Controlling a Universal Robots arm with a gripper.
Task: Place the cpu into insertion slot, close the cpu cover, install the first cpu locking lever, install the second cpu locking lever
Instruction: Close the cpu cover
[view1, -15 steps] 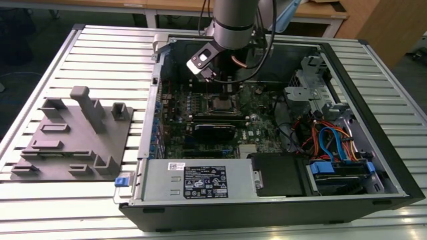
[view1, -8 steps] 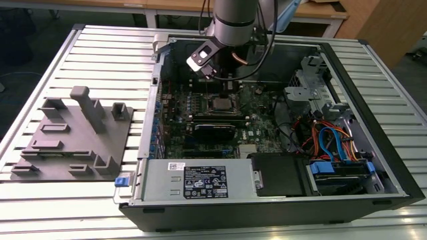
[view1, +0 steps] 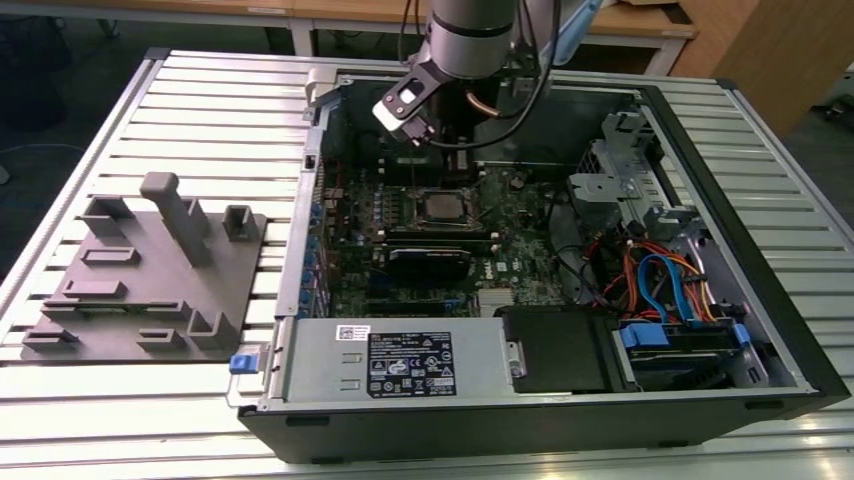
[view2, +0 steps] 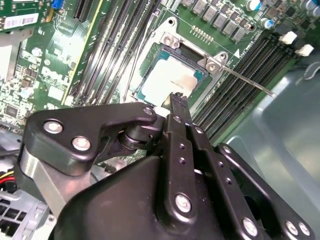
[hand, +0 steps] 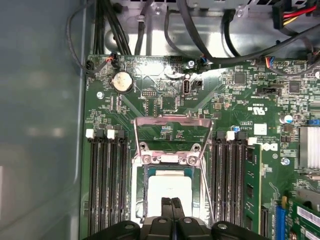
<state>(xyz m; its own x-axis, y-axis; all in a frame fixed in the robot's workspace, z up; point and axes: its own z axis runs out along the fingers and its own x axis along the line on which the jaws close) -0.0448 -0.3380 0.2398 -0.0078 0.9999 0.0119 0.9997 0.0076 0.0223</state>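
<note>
First wrist view suggests pressing gently and squarely, since the tool (hand: 171, 200), pinched fully together and empty, has its tip over the cpu (hand: 170, 185), a pale silver-grey square seated in the insertion slot (hand: 137, 200) with the cpu cover (hand: 170, 159) still raised open beyond it

Nothing reads legibly; the power supply (view1: 314, 375), at six o'clock in the case (view1: 534, 437), carries printed labels (view1: 407, 365); the motherboard (hand: 225, 100) bears tiny white lettering.
</note>
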